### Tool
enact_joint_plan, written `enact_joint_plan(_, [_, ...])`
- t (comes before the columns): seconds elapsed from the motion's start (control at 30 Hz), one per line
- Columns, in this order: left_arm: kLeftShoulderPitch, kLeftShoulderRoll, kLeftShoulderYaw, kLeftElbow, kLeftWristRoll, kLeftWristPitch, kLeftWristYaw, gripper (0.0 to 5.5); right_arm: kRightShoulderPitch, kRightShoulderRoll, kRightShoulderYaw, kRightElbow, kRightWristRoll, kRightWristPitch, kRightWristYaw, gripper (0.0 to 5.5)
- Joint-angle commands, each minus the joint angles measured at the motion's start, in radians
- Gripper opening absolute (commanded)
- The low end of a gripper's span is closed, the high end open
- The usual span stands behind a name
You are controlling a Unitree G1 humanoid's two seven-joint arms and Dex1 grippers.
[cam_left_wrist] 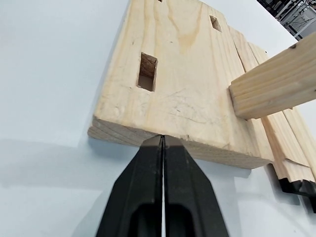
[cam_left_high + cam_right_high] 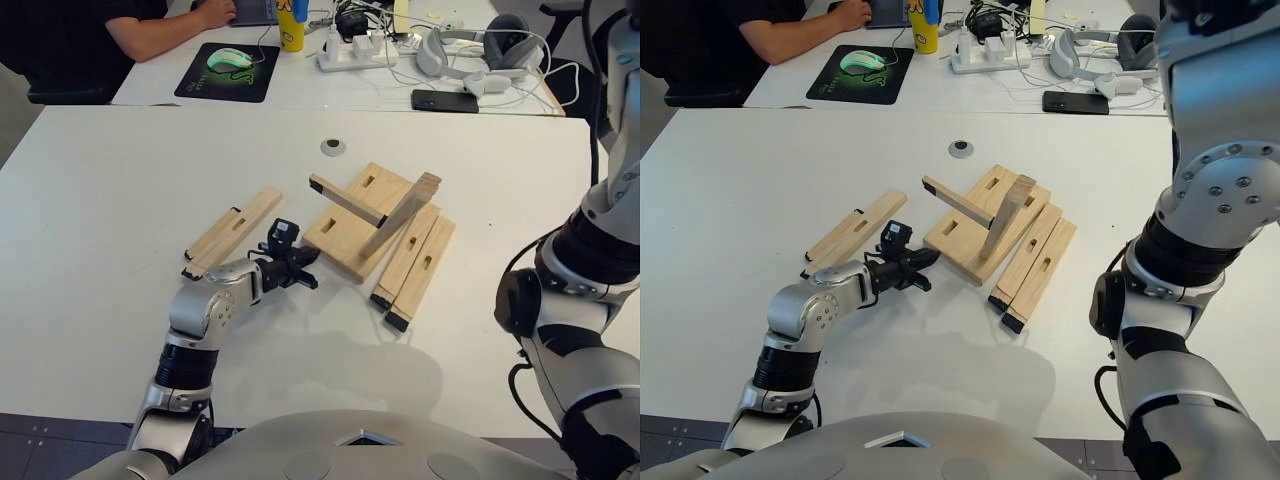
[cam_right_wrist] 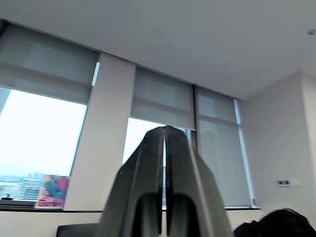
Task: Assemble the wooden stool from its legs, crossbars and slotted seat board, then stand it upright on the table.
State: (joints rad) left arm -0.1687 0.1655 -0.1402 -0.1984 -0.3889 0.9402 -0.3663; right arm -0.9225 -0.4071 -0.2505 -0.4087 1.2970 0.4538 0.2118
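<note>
- On the tabletop (image 2: 120,200), near its middle, the seat board (image 2: 352,222) lies flat with its slots facing up.
- A dark-tipped crossbar (image 2: 345,198) and a leg (image 2: 405,210) meet at an angle above the board. The leg stands in the board's corner slot, and the crossbar juts from the leg.
- Just right of the board, two slotted bars (image 2: 408,252) lie flat side by side, touching each other, their dark ends nearest the robot.
- Two bars lie flat left of the board, apart from it and beside the left arm.
- Left jaws: closed on nothing, low over the tabletop, tips right at the board's near edge. Whether they touch it is unclear.
- Right jaws: closed and empty, raised and pointing up at a ceiling and windows.
- A grey disc (image 2: 332,147) sits beyond the board.
</note>
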Motion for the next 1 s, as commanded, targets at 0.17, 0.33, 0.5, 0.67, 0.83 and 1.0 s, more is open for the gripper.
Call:
enact_joint_plan(0.17, [-0.026, -0.004, -0.007, 0.011, 0.005, -0.006, 0.003, 0.02, 0.626, -0.11, 0.386, 0.04, -0.321, 0.162, 0.065, 0.0])
enact_joint_plan(0.33, [0.006, -0.039, -0.012, -0.036, -0.003, 0.004, 0.035, 0.02, 0.706, -0.154, 0.43, 0.052, -0.459, 0.141, 0.113, 0.0])
enact_joint_plan(0.5, [0.06, -0.095, -0.006, -0.059, 0.003, -0.021, 0.093, 0.02, 0.353, -0.12, 0.255, 0.121, -0.432, 0.064, 0.151, 0.0])
enact_joint_plan(0.67, [0.111, -0.163, -0.017, -0.081, 0.008, -0.05, 0.151, 0.02, 0.273, -0.109, 0.163, 0.267, -0.475, 0.012, 0.206, 0.0])
enact_joint_plan(0.83, [0.139, -0.209, -0.021, -0.092, 0.014, -0.1, 0.191, 0.02, 0.273, -0.244, 0.263, 0.573, -0.783, -0.078, 0.31, 0.0])
enact_joint_plan(1.0, [0.13, -0.206, -0.02, -0.112, 0.013, -0.102, 0.197, 0.02, 0.34, -0.3, 0.337, 0.747, -0.995, -0.153, 0.382, 0.0])
